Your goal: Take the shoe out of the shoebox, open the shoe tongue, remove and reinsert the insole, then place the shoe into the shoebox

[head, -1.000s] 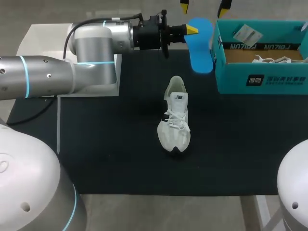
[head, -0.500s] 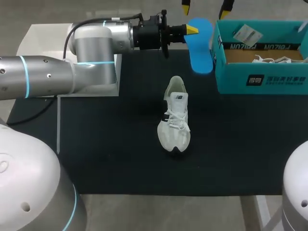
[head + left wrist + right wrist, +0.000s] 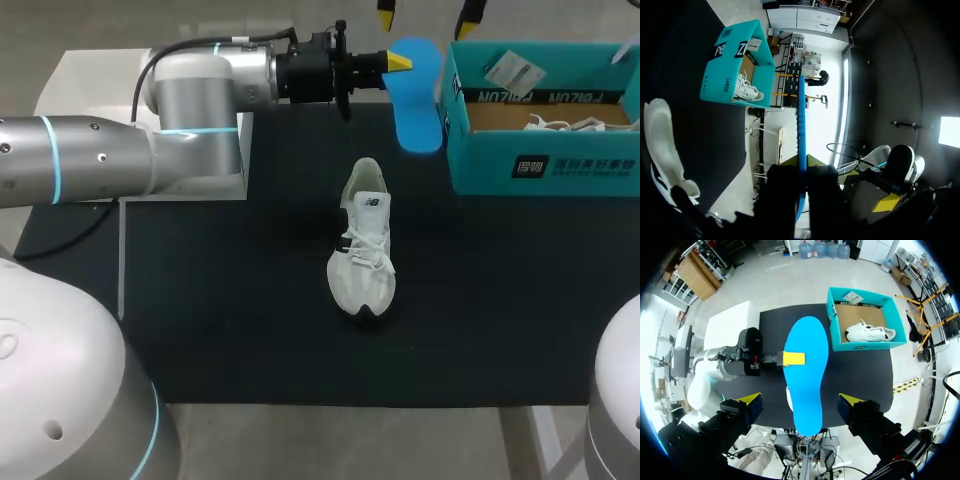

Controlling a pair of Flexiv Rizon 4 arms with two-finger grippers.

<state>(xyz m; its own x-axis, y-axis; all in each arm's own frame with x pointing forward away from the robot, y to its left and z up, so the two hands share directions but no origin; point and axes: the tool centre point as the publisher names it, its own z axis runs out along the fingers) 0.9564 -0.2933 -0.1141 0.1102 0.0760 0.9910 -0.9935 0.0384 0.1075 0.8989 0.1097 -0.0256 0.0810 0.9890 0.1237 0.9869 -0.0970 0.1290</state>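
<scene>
Clamping the flat bright-blue insole (image 3: 415, 95), left gripper (image 3: 398, 63); right gripper (image 3: 801, 401) splayed apart; white laced shoe (image 3: 364, 245)

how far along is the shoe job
Done: the shoe is out on the mat, with its insole pulled out. In hand: the left gripper holds the insole up beside the shoebox. Left: put the insole back in, then box the shoe.

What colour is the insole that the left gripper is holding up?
The insole is plain bright blue; the right wrist view shows its whole face best.
</scene>
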